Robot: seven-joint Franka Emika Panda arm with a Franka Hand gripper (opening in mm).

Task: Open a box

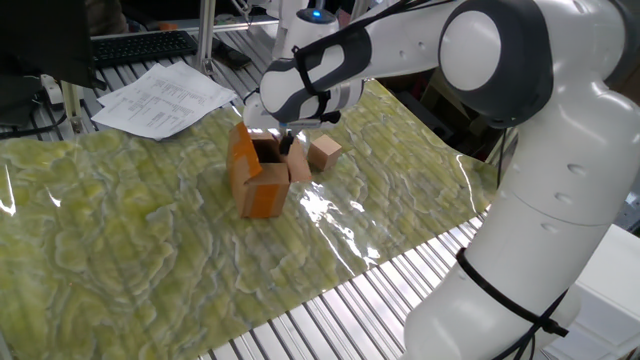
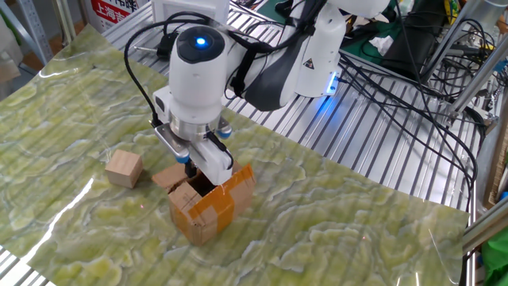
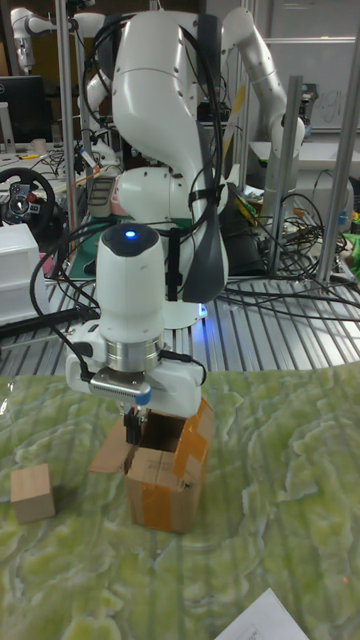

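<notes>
Poised directly over the box (image 2: 202,208), the gripper (image 2: 191,168) is seen with its dark fingertips at the mouth of the carton, close to the flap that is folded outward toward the tan cube (image 2: 124,168); the fingers are pressed together. The box is shown as a small upright carton of orange-brown corrugated cardboard, its front face glossy with tape, its interior dark, and its top flaps splayed outward: 1 stands up on the side away from the cube, another lies nearly flat on the cube's side. It is set near the middle of a crinkled, shiny sheet (image 1: 150,230) printed in mottled yellow-green, which is spread over a table (image 2: 381,151) of ribbed metal slats. The cube, a plain block with sharp edges and a matte face, is placed near the box but apart from it. The arm (image 1: 480,60) is formed of smooth, rounded white shells with dark grey joints, and a blue light glows on the top of the wrist. Printed paper sheets (image 1: 160,98) are laid at the far edge of the table, beside a black keyboard (image 1: 140,45).
</notes>
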